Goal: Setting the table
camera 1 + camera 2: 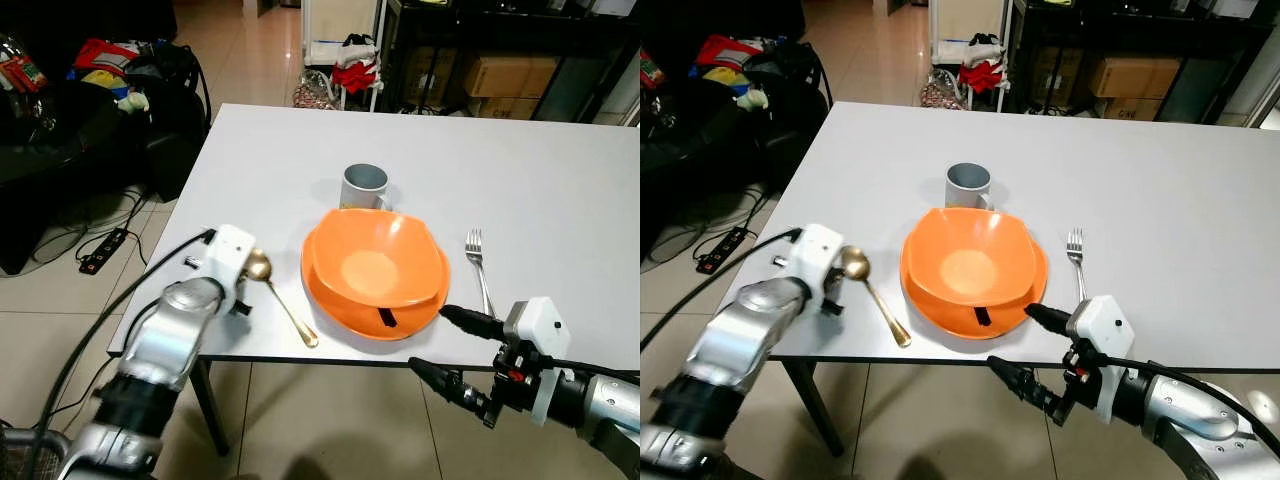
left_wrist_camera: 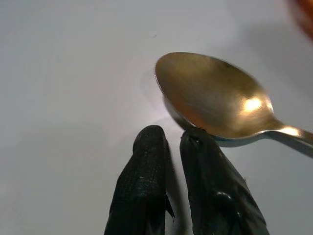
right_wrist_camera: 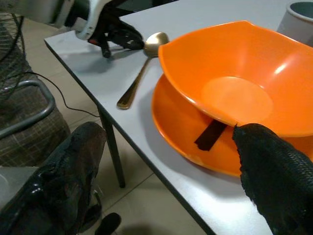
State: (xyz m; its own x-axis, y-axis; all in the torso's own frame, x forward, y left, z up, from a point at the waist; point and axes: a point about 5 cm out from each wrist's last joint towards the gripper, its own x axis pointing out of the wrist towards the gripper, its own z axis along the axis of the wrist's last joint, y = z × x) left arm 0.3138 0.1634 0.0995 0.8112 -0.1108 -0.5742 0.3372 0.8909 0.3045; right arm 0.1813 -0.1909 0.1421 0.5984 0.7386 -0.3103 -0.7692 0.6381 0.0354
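— Where's the left gripper (image 2: 168, 139)?
— At the tabletop's (image 1: 560, 180) left near edge, jaws nearly closed, tips touching the gold spoon's (image 1: 282, 295) bowl.

— And rightwards?
— An orange bowl (image 1: 378, 258) on an orange plate (image 1: 345, 308), grey mug (image 1: 365, 187) behind, fork (image 1: 479, 266) right. The right gripper (image 1: 428, 340) spreads wide at the near edge by the plate

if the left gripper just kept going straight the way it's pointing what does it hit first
Most likely the gold spoon. The left gripper, fingers nearly shut, points at the spoon's bowl, and one fingertip already looks to be at its edge. Beyond it lie the orange bowl and plate.
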